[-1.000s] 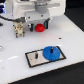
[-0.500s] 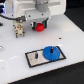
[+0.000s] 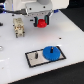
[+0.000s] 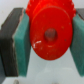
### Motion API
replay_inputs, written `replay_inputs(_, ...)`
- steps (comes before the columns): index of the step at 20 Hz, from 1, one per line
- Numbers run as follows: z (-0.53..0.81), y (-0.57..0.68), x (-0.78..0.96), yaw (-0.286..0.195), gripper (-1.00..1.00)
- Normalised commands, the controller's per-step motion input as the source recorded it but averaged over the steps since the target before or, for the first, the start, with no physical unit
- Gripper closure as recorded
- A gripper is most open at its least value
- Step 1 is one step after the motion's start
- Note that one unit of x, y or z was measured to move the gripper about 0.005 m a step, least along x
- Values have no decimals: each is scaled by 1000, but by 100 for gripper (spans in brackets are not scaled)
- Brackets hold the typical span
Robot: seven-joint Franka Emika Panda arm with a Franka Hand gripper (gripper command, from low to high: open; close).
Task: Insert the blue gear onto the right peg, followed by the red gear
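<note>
Red plastic fills the wrist view: the red gear [image 4: 48, 34], round with teeth along its edge and a raised hub with a centre hole, sits squeezed between two teal-green pads [image 4: 22, 46], each backed by a dark finger. Both pads press against the gear's sides, so the jaws are clenched on it. In the exterior view the same gear [image 3: 42, 22] shows as a small red shape hanging under the white gripper [image 3: 42, 21] of the robot arm, lifted clear of the white table [image 3: 15, 62] at the far middle of the scene. Nearer to the viewer and a little toward the exterior view's right lies a grey rectangular plate [image 3: 34, 57] with a black border, flat on the table and well apart from the held gear. The blue gear [image 3: 51, 52], a flat bright-blue toothed disc, rests on the right part of that plate; the dark top of the right peg shows through its centre. On the left part of the plate a short thin dark pin [image 3: 37, 55] stands upright, bare, just beside the blue gear's rim. At the far left, near the gripper, stands a small beige blocky object [image 3: 19, 26], too blurred to identify.
</note>
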Motion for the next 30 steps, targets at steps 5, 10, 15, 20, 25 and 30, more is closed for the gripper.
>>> replay_inputs(5, 444, -92, 565, 0, 100)
replay_inputs(10, 407, -106, 636, 0, 100)
replay_inputs(15, 405, -105, 694, 0, 100)
replay_inputs(20, 332, -116, 739, 0, 100)
replay_inputs(25, 206, -128, 780, 0, 100)
replay_inputs(30, 121, -153, 777, 0, 100)
